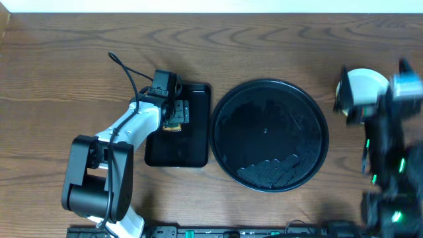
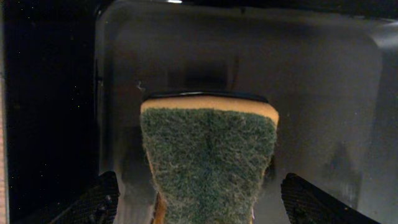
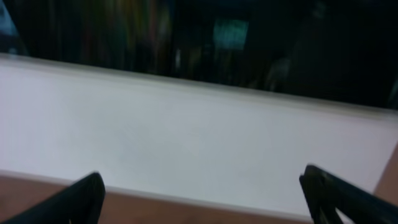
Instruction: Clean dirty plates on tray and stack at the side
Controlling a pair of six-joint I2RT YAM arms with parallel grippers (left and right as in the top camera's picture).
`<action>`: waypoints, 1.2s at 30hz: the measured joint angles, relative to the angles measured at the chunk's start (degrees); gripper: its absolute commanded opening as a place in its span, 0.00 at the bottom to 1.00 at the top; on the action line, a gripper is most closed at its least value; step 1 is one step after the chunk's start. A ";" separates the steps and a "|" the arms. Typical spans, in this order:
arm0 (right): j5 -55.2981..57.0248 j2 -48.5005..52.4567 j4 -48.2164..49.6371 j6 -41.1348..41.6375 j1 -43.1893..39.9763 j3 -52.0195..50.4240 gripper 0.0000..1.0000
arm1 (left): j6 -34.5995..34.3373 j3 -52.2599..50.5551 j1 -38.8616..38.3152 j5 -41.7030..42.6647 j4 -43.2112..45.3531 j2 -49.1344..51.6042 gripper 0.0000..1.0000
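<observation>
Plates [image 1: 360,89], where do they lie?
— On the surface [image 1: 66,53], right of the round tray [image 1: 269,134], blurred. The left claw [image 2: 202,199] stands open around the sponge [image 2: 208,155]; the right claw [image 3: 205,193] is open too.

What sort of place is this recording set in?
Probably a robot-lab tabletop set up for dish cleaning, not a real kitchen: a bare wood-grain table, a round black tray, and a green scouring sponge in a rectangular black tray.

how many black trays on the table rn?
2. The round tray is right of centre; the smaller rectangular tray lies just left of it, with the sponge on it. The right arm could hide something at the right edge.
</observation>
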 measured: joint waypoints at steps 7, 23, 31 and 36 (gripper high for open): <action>-0.09 -23.43 5.03 0.07 -0.04 -25.03 0.99 | 0.00 0.00 0.00 0.00 -0.02 0.00 0.85; -0.48 -33.18 -1.97 6.01 -0.11 -38.36 0.99 | 0.00 0.00 0.00 0.00 -0.04 0.00 0.85; -0.76 -33.07 -10.51 4.26 -0.11 -38.62 0.99 | 0.00 0.00 0.00 0.02 -0.04 0.00 0.85; -0.76 -33.09 -10.49 3.65 -0.11 -38.62 0.99 | 0.00 0.00 0.00 0.02 -0.04 0.00 0.85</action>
